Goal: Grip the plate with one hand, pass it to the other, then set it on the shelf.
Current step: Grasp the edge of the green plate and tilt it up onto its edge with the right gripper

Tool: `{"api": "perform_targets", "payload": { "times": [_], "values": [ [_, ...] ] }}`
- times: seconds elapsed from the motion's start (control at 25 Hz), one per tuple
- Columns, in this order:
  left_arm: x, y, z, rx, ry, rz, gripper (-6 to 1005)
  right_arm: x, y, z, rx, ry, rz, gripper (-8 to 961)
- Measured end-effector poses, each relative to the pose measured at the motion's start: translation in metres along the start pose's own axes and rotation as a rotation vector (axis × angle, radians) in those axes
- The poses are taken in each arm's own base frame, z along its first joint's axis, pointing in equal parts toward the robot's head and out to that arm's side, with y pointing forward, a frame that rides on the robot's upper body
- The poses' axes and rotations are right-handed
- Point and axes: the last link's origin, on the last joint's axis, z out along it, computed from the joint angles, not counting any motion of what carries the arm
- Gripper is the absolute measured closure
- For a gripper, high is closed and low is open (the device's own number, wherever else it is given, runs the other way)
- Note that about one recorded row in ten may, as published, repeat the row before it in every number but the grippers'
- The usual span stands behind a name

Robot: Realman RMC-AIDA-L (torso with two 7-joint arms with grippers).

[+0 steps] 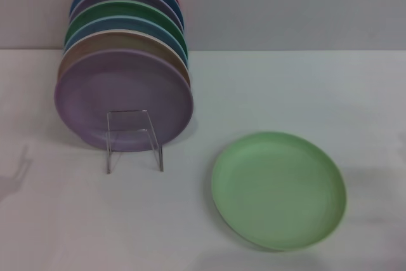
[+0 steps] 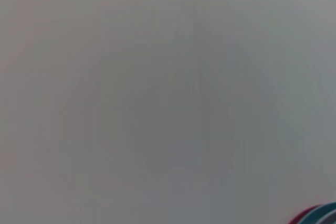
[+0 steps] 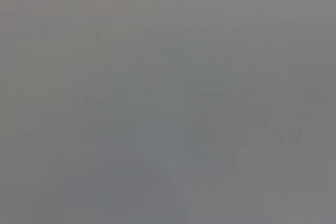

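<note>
White tabletop (image 1: 317, 87) fills most of the head view, meeting a plain pale grey wall (image 1: 285, 4) at the back. On the left half of the table, a row of upright plates (image 1: 124, 49) leans in a stack: lavender in front, then tan, blue, dark green, more blue and red behind. They stand in the shelf (image 1: 134, 139), a small metal wire rack with a squared front frame. The plate (image 1: 278, 190), light mint green, lies flat on the table to the right of the rack, well apart from it. Neither gripper appears, so their openness cannot be told. Both wrist views show only blank grey surface, save for some plate rims in the bottom-right corner of the left one.
</note>
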Motion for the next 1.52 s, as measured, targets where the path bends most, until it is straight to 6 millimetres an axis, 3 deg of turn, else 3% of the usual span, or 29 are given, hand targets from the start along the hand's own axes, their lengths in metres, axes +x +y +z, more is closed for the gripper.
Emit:
{"api": "perform_targets", "payload": {
  "times": [0.28, 0.4, 0.56, 0.76, 1.04, 1.24, 1.52],
  "values": [
    [-0.003, 0.008, -0.001, -0.051, -0.021, -0.005, 140, -0.002, 0.014, 0.003, -0.113, -0.005, 0.018, 114],
    [-0.005, 0.01, -0.001, -0.057, -0.031, -0.008, 140, -0.006, 0.018, 0.015, -0.182, -0.015, 0.038, 118],
    [-0.006, 0.011, 0.001, -0.064, -0.039, -0.01, 140, -0.006, 0.025, 0.05, -0.318, 0.088, 0.066, 119],
    [-0.006, 0.013, 0.004, -0.077, -0.036, -0.019, 140, -0.004, 0.048, 0.105, -0.417, 0.408, 0.051, 119],
    [-0.006, 0.015, 0.009, -0.083, -0.039, -0.027, 140, -0.04, 0.076, 0.15, -0.34, 0.764, -0.014, 118],
    [-0.008, 0.016, 0.012, -0.085, -0.045, -0.029, 140, -0.049, 0.089, 0.151, -0.281, 1.051, -0.021, 119],
    [-0.008, 0.016, 0.013, -0.083, -0.05, -0.028, 141, -0.039, 0.086, 0.141, -0.233, 1.294, -0.04, 119]
  ]
}}
